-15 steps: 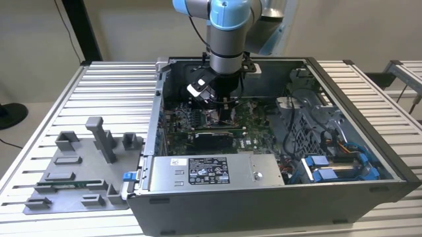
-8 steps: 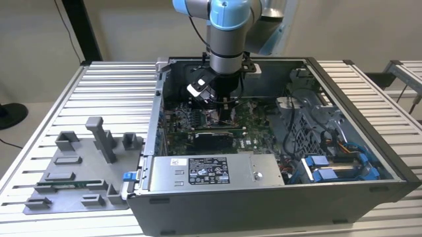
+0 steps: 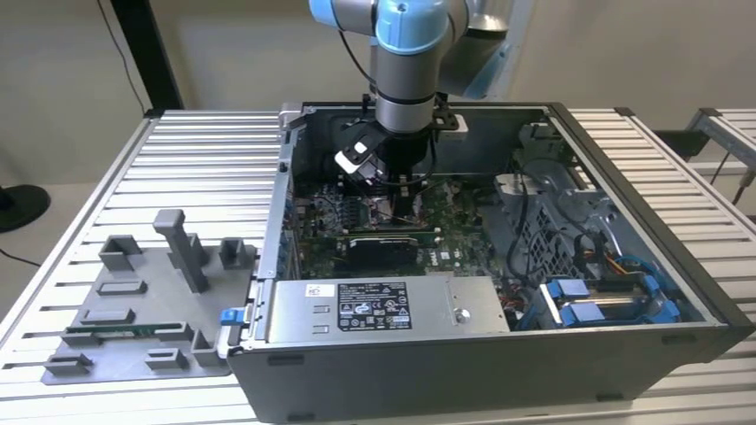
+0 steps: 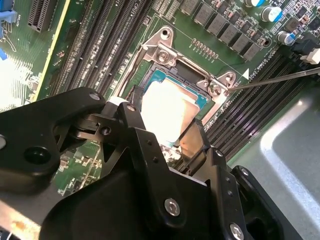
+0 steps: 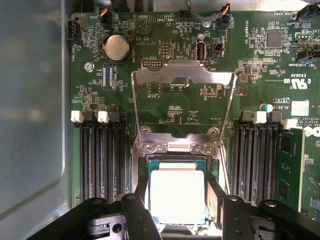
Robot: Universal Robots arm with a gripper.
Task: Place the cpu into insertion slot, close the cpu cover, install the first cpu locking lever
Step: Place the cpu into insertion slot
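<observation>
first wrist view: cpu cover (image 5: 182,73) open, beyond the cpu (image 5: 177,196)

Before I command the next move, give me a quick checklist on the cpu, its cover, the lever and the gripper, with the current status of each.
1. cpu inside the rim of the insertion slot, edges square to it: ok.
2. cpu fully seated and flat: cannot tell.
3. cpu cover swung back, off the insertion slot: ok.
4. locking lever unlatched, sticking out sideways: ok.
5. gripper clear of the insertion slot: not ok, it is down in the case right at the cpu.
</observation>
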